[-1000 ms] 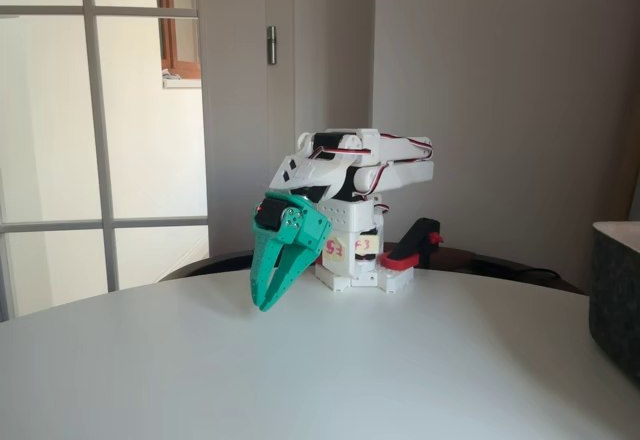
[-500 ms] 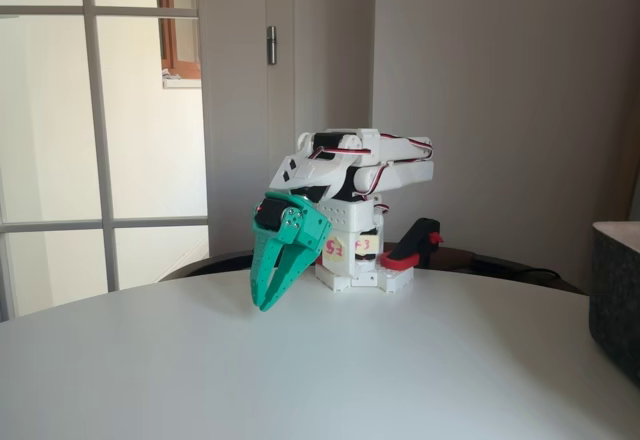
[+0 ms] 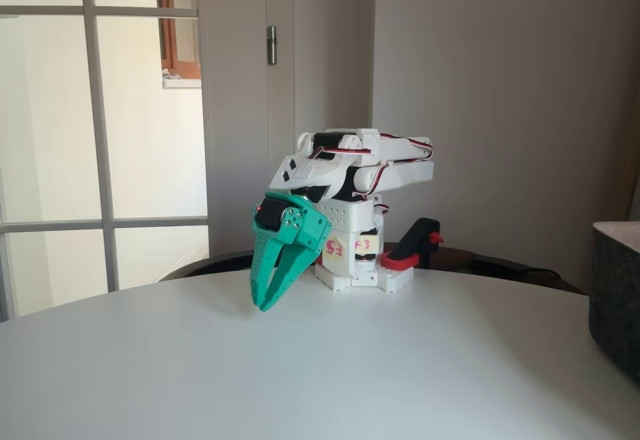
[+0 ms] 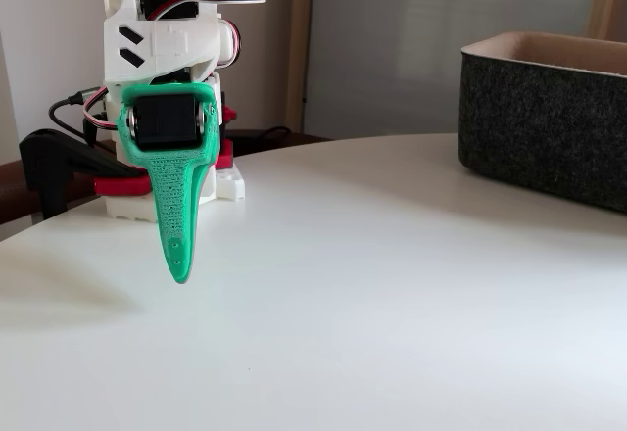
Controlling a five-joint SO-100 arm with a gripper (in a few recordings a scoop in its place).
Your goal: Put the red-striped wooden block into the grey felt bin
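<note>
Green gripper (image 3: 264, 305) closed, empty | base labels unreadable | grey felt bin (image 4: 549, 127)

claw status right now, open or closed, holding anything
Claw: closed or nearly so, the green fingers meet at the tips, nothing between them; it hangs just above the white table.

The grey felt bin (image 4: 544, 122) stands at the right side of one fixed view, reaching from the upper right towards mid-height: a large dark charcoal container with fuzzy speckled walls, a paler beige rim along its top edge and a light inner wall showing above the near side. It sits upright on the white table (image 4: 392, 294), its near corner rounded and its right part cut off by the frame edge. In the other fixed view, only a dark slab of the bin (image 3: 615, 295) with a pale top shows at the right edge, lower half of the frame.
</note>
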